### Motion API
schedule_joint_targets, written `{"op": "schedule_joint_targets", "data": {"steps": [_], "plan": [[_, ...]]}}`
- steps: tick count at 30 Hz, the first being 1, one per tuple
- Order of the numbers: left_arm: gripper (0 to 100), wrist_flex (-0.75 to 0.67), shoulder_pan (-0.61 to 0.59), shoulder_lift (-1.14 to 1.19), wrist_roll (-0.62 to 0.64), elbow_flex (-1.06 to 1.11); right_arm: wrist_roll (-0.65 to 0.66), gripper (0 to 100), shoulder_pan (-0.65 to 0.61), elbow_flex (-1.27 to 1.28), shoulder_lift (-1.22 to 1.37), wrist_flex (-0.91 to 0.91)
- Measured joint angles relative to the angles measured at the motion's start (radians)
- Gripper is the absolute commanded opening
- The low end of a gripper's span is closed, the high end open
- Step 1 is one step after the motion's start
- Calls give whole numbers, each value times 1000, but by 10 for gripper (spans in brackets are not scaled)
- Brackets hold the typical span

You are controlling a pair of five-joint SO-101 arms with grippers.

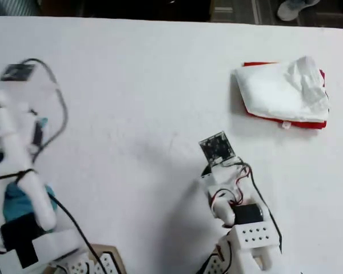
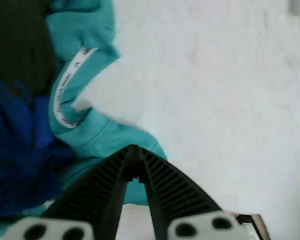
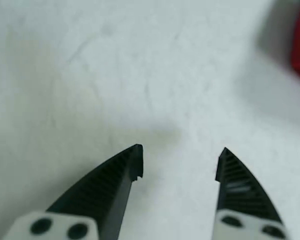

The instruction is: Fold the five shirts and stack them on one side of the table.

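High view, table (image 1: 131, 85): white, with both arms at its near edge.
High view, folded stack: a white shirt (image 1: 280, 88) lies folded on a red shirt (image 1: 286, 121) at the far right side; the red shows along the stack's edges.
High view, left arm (image 1: 11, 142): at the left edge, standing over a teal shirt (image 1: 14, 202).
High view, right arm (image 1: 240, 211): near the middle of the near edge, well apart from the stack.
Left wrist view, left hand (image 2: 134, 152): jaws closed, tips meeting, right over teal cloth; whether any cloth is pinched I cannot tell.
Left wrist view, shirts: the teal shirt's collar label shows; a dark blue shirt (image 2: 20, 150) lies against it.
Right wrist view, right hand (image 3: 180, 152): jaws spread wide over bare table, holding nothing; the red shirt shows at the edge.
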Motion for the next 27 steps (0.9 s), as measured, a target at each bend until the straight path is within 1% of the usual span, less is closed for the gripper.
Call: {"op": "schedule_joint_targets", "data": {"steps": [4,8,12,14,15,18,19,20,24,27], "plan": [[31,8,-187,0,-95,-49,0,241,0,0,0,0],[32,-46,-367,0,-180,-52,0,241,0,0,0,0],[33,-158,-483,2,-238,-52,0,241,-8,0,0,0],[61,-238,-531,2,-269,-49,0,241,-31,0,0,0],[95,-284,-552,5,-279,-40,2,241,-32,0,0,0],[242,-410,-595,40,-285,-5,0,241,-29,0,0,0],[273,-439,-601,55,-288,8,0,241,-31,0,0,0],[277,-462,-606,71,-288,21,0,241,-31,0,0,0],[234,-496,-617,143,-288,34,0,241,-31,0,0,0],[229,-532,-620,198,-288,37,0,241,-31,0,0,0]]}}
